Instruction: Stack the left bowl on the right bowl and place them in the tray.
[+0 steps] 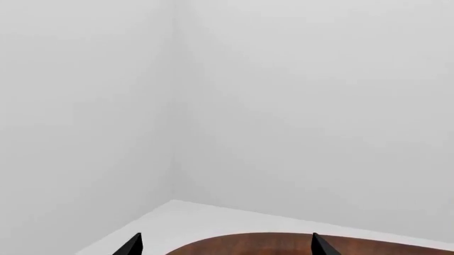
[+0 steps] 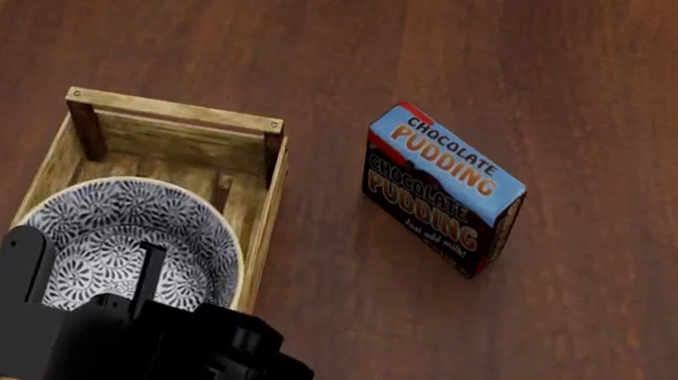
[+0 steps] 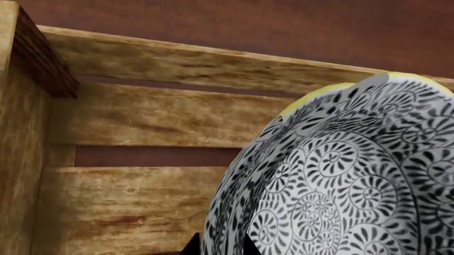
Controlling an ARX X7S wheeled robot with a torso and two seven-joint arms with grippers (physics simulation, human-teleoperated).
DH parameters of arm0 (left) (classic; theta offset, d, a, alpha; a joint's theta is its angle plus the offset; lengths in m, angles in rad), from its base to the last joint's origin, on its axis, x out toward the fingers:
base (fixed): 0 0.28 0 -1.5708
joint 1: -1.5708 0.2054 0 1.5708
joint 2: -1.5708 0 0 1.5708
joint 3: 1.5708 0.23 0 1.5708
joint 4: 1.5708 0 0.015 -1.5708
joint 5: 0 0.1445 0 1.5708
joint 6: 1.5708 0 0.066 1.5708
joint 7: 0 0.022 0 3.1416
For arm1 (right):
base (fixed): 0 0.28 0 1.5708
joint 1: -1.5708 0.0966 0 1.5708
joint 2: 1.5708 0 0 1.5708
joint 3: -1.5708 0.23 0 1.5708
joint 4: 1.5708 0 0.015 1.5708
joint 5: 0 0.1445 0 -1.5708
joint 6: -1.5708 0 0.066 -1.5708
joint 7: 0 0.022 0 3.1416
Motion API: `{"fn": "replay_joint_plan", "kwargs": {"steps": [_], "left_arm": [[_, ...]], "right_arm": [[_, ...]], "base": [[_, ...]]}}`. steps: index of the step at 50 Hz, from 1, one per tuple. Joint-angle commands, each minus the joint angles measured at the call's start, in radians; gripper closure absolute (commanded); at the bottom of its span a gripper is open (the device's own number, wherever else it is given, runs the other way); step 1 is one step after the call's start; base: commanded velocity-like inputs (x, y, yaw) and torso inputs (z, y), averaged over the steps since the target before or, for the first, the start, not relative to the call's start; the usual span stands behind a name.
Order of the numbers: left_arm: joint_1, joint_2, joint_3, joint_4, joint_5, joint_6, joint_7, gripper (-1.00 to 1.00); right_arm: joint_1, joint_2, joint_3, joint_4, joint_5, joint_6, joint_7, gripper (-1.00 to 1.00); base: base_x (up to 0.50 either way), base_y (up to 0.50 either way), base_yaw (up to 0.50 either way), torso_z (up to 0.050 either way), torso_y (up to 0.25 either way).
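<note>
Placing step: bowl (image 2: pixel 131 235) sits inside tray (image 2: pixel 176 112), lower left of head view. Your right gripper (image 2: pixel 87 258) pinches its rim. Left gripper (image 1: pixel 223 245) spread, empty. Next, release and lift clear.

The tray (image 2: pixel 173 112) is pale, yellowish wood with brown mottling and darker corner posts. The bowl (image 2: pixel 140 221) is white, covered in black spiral floral patterning; the right wrist view shows a yellow rim edge (image 3: pixel 312 95). The pudding box (image 2: pixel 443 187) is blue and black with orange-red lettering. The table (image 2: pixel 623 91) is dark reddish-brown wood. The right gripper (image 2: pixel 87 258) is black.
</note>
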State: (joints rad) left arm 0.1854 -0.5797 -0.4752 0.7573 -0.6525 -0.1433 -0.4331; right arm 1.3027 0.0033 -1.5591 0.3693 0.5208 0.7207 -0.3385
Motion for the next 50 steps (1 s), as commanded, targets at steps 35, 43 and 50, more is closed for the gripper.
{"fn": "replay_joint_plan", "kwargs": {"steps": [35,43,50], "left_arm": [[-0.004,-0.002,0.009,-0.013,0.003,0.003,0.004,-1.0],[-0.005,-0.002,0.003,-0.017,-0.004,0.004,0.004,-1.0],[-0.004,-0.002,0.004,-0.016,-0.004,0.005,0.005,-1.0]], "right_arm": [[-0.053,-0.003,0.006,0.017,-0.095,-0.033,-0.053,1.0],[-0.042,-0.003,0.007,0.018,-0.075,-0.036,-0.021,-1.0],[-0.045,-0.003,0.007,0.016,-0.077,-0.035,-0.023,-1.0]], "base": [[0.0,0.0,0.0,0.0,0.0],[0.0,0.0,0.0,0.0,0.0],[0.0,0.0,0.0,0.0,0.001]]}}
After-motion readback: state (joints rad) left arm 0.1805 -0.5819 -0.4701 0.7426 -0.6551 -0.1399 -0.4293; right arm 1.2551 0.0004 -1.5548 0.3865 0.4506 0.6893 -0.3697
